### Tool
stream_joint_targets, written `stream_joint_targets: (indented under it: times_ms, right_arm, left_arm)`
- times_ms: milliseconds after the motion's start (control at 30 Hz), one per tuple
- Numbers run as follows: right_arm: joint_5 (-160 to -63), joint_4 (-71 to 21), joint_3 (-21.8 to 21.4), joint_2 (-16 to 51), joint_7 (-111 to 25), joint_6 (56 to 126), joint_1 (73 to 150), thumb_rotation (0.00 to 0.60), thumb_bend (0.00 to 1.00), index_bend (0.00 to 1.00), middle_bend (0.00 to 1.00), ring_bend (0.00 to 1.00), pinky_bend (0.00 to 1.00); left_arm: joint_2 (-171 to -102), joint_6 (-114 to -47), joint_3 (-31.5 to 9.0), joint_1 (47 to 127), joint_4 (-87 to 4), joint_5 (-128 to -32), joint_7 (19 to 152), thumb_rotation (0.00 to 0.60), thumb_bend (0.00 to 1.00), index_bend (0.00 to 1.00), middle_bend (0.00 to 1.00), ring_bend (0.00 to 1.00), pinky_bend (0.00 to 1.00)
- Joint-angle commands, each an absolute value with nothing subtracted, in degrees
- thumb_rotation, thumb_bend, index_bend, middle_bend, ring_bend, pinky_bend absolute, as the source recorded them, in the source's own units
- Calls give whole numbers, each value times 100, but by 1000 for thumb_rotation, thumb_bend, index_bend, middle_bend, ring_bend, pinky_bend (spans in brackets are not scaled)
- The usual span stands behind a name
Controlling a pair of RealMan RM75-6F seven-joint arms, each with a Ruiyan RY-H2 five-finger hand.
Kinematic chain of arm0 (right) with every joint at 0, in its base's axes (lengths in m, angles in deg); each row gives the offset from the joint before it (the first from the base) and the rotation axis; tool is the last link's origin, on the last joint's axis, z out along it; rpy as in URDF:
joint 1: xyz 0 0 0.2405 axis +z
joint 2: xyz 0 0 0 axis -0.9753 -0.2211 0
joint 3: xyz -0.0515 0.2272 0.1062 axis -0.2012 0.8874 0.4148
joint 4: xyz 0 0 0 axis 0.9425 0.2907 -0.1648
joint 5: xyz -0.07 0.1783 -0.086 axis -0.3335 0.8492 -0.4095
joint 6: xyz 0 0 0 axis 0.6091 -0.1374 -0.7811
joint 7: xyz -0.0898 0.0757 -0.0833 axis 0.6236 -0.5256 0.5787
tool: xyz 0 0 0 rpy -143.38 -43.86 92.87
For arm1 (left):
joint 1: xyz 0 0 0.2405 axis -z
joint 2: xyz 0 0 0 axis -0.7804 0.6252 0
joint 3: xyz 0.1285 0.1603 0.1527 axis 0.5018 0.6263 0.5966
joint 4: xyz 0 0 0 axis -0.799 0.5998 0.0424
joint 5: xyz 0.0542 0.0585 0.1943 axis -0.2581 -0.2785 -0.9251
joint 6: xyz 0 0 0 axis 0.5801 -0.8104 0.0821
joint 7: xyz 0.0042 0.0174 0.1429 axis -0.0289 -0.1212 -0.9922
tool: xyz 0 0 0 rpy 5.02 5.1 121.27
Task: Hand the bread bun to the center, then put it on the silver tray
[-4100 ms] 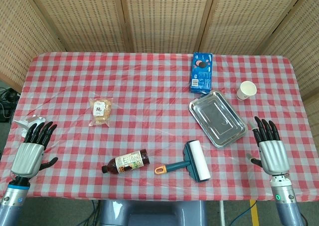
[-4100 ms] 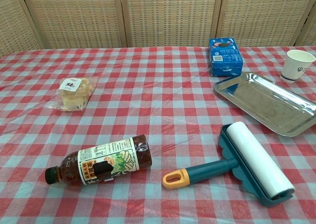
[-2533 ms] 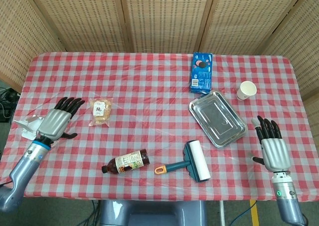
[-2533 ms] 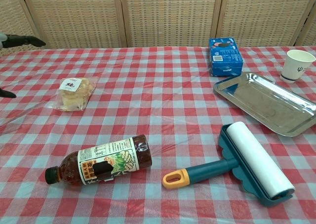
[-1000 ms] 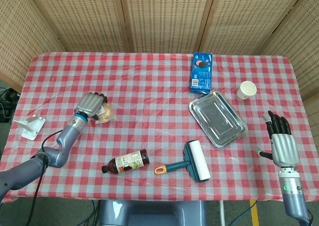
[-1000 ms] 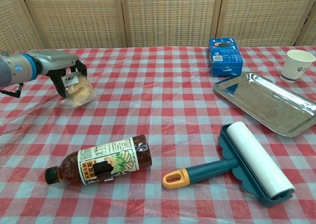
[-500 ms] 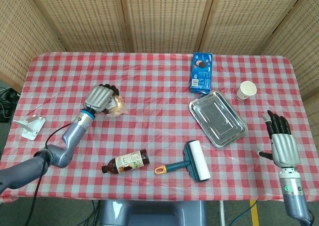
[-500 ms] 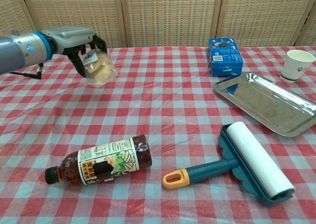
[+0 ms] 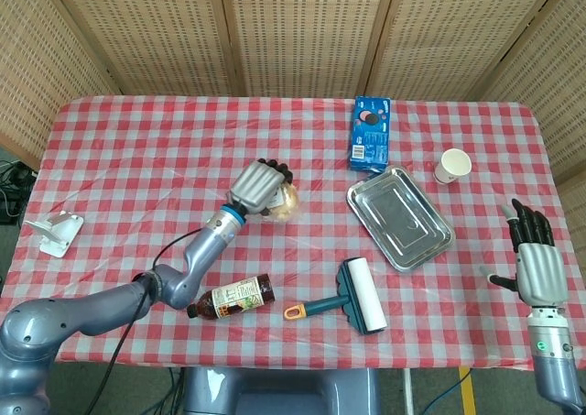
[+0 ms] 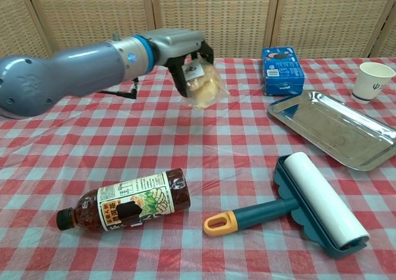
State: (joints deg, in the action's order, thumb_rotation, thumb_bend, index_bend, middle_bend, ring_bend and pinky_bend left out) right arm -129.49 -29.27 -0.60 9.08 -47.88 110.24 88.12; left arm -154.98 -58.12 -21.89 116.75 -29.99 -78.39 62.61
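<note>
Fingers (image 10: 185, 70) of your left hand (image 9: 259, 187) curl around the bread bun (image 10: 206, 84) in its clear wrapper, so you have it gripped and lifted off the checked tablecloth (image 9: 137, 149), over the middle of the table. In the chest view the bun hangs below and to the right of your palm, tilted, with its label facing up toward the hand. Your right hand (image 9: 538, 261) hovers at the table's right edge, fingers spread and pointing forward, holding nothing; only the head view shows it.

Your silver tray (image 9: 400, 217) sits on the right half of the table, well apart from the bun, lying at an angle. Just beyond the tray you have a blue cookie box (image 9: 371, 134), and a paper cup (image 9: 452, 166) stands upright near its far right corner. Nearer you, a lint roller (image 10: 309, 204) lies with its orange-tipped handle pointing left, and a brown drink bottle (image 10: 124, 200) lies on its side, cap to the left.
</note>
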Motion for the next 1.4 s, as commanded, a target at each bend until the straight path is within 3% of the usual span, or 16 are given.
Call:
stream_joint_targets:
  times_ms: [33,67,133,233,533,700,1000,1400]
  right_arm:
    - [-12935,-2947,-50,875,-4814,11037,8789,600,97,67,0,0,0]
    - [-12916,-2950,-43,866,-4818,11031,8785,600,97,67,0,0,0]
    - [-12894,-2958,-34,853,-4837,11025,8779,600,97,67,0,0,0]
    - [-12883,-2956,-28,841,-4850,11025,8772,600,97,67,0,0,0]
    - [-12883,-2964,-43,843,-4827,10992,8776,600,97,67,0,0,0]
    - [-12878,-2978,-55,841,-4784,10965,8781,600,97,67,0,0,0]
    - [-12844,-2960,-88,918,-4654,10803,8849,600,96,67,0,0,0]
    - [-12935,-3006,-149,1044,-4333,10793,8915,600,97,66,0,0,0]
  left_arm:
    - [-15950,-5753,-2290,12023,-2701,-7502,5909,600,285,415,111,106,183]
    - [-16025,-5795,-2281,12067,-2678,-7413,5775,600,262,363,69,64,119]
    - [-16102,-5885,-2280,12101,-2702,-7290,5613,600,191,159,0,0,5]
    - [-16143,-6055,-2296,12101,-2787,-7173,5482,600,145,26,0,0,0]
    - [-15851,-6241,-2221,11884,-3127,-7037,5473,600,128,0,0,0,0]
    - [-15368,-6523,-2092,11473,-3783,-6904,5500,600,146,9,0,0,0]
    - [-13950,-7860,-1503,10201,-5430,-7445,5707,600,157,9,0,0,0]
    - [-13041,-9386,-479,8458,-5966,-8644,6800,600,157,0,0,0,0]
